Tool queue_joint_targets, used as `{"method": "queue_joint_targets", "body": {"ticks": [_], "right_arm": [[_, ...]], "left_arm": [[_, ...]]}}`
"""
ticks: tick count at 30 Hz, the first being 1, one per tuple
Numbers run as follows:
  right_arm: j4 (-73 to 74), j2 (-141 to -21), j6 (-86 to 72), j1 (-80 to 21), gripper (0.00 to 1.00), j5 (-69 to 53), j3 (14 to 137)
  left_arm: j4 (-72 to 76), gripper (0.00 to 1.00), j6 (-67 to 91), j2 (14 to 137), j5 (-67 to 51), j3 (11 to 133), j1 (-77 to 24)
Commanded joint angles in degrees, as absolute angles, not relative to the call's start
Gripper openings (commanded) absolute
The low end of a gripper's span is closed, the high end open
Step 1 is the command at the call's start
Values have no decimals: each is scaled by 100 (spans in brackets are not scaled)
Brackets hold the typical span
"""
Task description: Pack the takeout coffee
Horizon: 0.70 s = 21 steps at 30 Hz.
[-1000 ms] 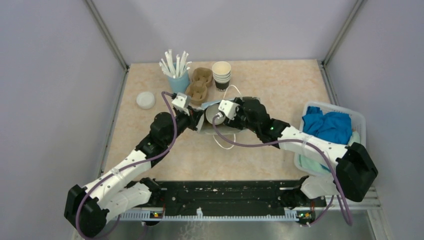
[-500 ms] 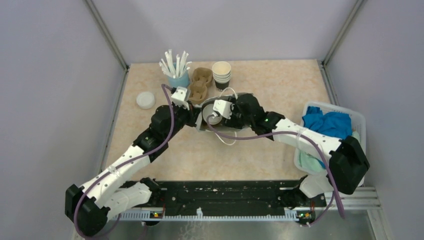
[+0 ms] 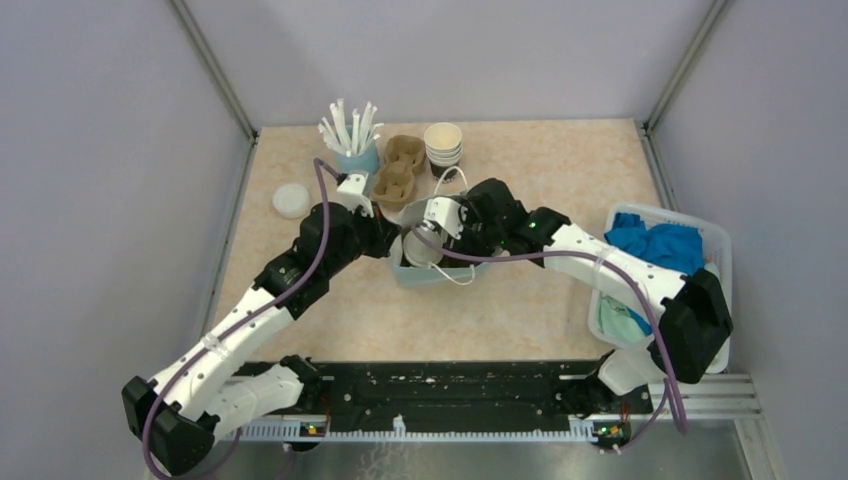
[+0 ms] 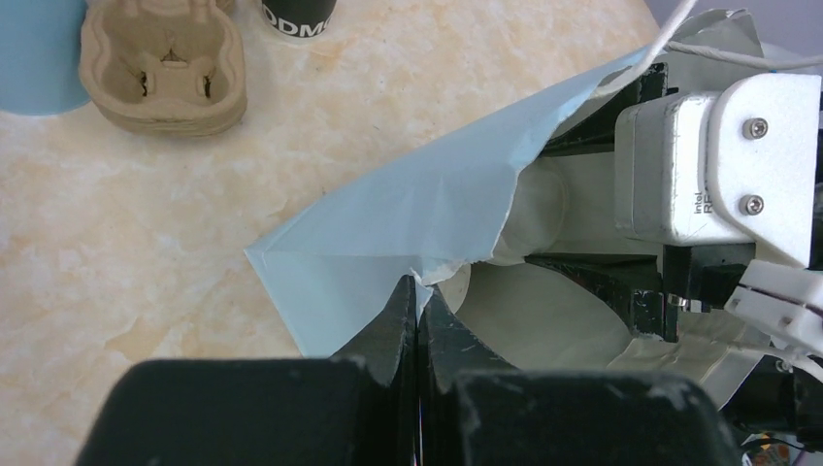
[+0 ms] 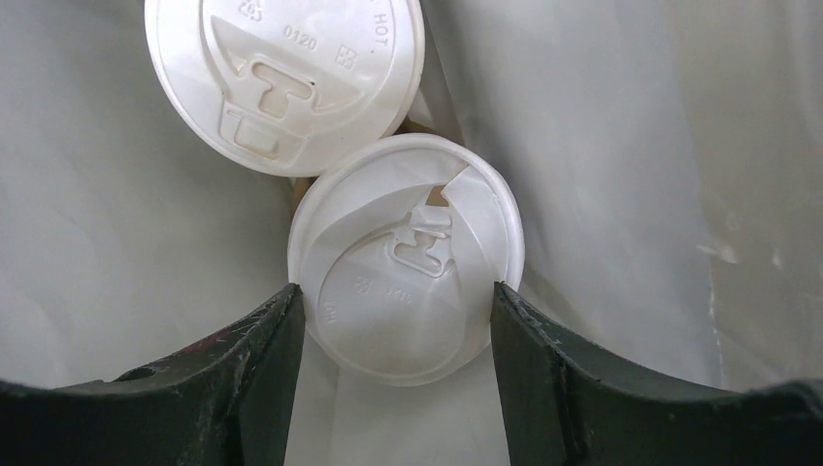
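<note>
- The left gripper (image 4: pixel 417 294) has its fingers pressed together, pinching the torn rim of the light blue paper bag (image 4: pixel 417 204)
- The right gripper (image 5: pixel 396 296) reaches into the bag's mouth, its two dark fingers (image 5: pixel 262 359) set against opposite sides of a white-lidded coffee cup (image 5: pixel 406 257), clamping it between them
- Only this cup's lid shows, its sip tab on the side away from the pincer; the body below is hidden
- A second lidded cup (image 5: pixel 283 78) sits just beyond the right fingertips, slightly to their left; the two lids meet at their edges, both within the bag's white inner walls
- Beyond the left pincer lies a cardboard cup carrier (image 4: pixel 163 63), with a blue cup of straws (image 3: pixel 355 150) past it
- A stack of paper cups (image 3: pixel 443 148) stands beyond the right pincer, near the bag
- A loose white lid (image 3: pixel 291 200) lies left of the left pincer, and a basket (image 3: pixel 722 245) holding blue cloth (image 3: pixel 655 250) sits well to the right of the right pincer
</note>
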<state>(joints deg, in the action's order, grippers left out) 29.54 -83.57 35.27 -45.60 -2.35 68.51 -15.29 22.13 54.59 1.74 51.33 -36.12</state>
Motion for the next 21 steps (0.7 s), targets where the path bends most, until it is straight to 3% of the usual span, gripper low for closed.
{"method": "queue_joint_targets", "body": {"ticks": [1, 21], "right_arm": [[3924, -8506, 3086, -4543, 52, -798, 7001], [4309, -9165, 2816, -4561, 54, -338, 6801]], "left_arm": [[-1800, 0, 2548, 5216, 29, 5274, -3632], [-2230, 0, 2695, 5261, 431, 5353, -3630]]}}
